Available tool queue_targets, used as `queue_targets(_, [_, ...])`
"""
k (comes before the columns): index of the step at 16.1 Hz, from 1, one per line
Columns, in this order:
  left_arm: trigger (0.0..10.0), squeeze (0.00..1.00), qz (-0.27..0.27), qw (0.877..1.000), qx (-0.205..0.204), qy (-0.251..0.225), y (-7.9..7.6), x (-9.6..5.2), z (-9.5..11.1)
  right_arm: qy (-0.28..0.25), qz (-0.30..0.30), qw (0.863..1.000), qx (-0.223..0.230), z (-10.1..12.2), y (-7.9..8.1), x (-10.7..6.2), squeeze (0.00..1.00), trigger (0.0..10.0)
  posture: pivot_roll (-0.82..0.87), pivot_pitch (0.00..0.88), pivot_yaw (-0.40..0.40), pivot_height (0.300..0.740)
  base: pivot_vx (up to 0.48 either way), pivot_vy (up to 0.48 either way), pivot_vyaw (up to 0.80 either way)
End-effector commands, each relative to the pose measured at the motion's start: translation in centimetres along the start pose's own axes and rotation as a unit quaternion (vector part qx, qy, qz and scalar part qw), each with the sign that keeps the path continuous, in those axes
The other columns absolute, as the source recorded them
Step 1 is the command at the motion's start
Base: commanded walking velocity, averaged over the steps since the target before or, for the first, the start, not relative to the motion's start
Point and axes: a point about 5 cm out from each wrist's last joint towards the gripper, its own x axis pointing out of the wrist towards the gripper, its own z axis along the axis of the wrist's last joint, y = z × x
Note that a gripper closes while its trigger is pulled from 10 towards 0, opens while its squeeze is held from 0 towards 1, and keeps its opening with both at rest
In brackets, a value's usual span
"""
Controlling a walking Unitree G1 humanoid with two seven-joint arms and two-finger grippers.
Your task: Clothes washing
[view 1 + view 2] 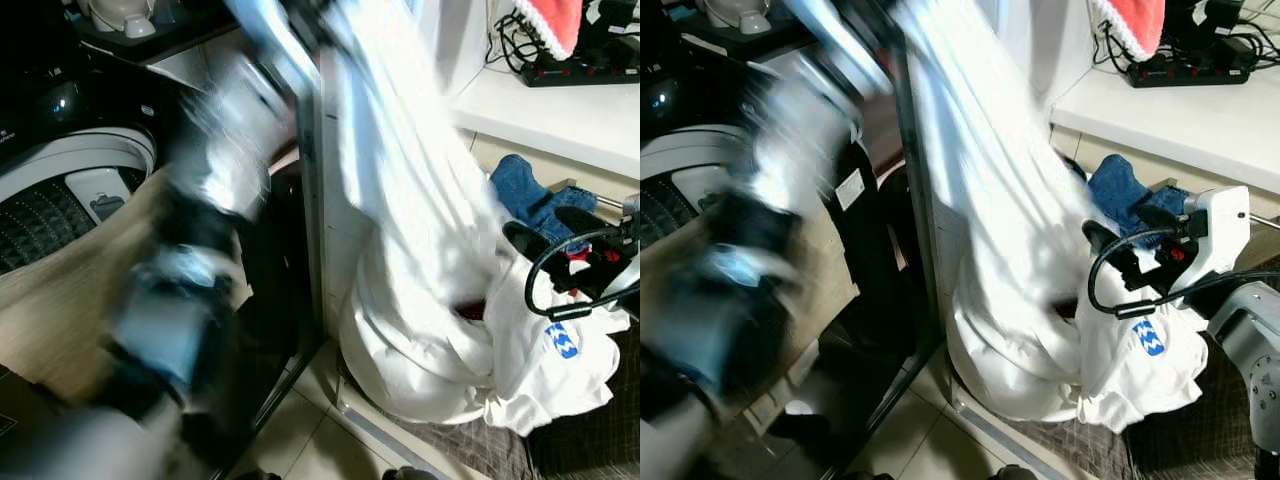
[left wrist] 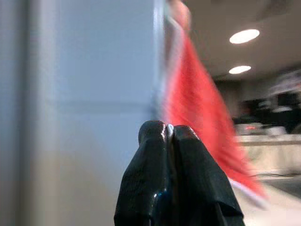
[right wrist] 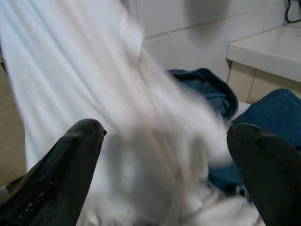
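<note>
A long white garment hangs stretched from the top of the picture down to a heap of white laundry on the floor. My left arm, blurred, reaches up to the garment's upper end. In the left wrist view the left gripper has its fingers pressed together; the cloth between them is hidden. My right gripper stands open beside the heap, just above it, near blue jeans. The right wrist view shows its fingers wide apart over white cloth.
A top-loading washing machine stands at the left. A white shirt with a blue logo lies on the heap. A counter at the right carries a power strip, and red cloth hangs above it. A dark upright panel divides washer from laundry.
</note>
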Motion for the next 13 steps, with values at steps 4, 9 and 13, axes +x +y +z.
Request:
queue_targets(4, [0.0,0.0,0.28,0.843,0.459,0.004,10.1,-3.1,14.7,-0.014,0.01,1.0,-0.006,0.1,1.1,-0.2,0.0,10.0,-0.24,0.004,0.093,0.74,0.0,0.0,0.0])
queue_targets(9, [0.0,0.0,0.35,0.737,0.577,0.026,12.4,-4.8,18.6,-0.018,0.019,1.0,-0.006,0.1,1.4,1.0,0.0,10.0,-0.21,0.0,0.083,0.74,0.0,0.0,0.0])
queue_targets(13, [10.0,0.0,0.283,0.826,0.411,0.262,14.3,-6.6,6.5,-0.001,0.03,0.999,-0.016,-0.5,2.0,1.2,0.0,10.0,-0.22,0.0,0.092,0.74,0.0,0.0,0.0])
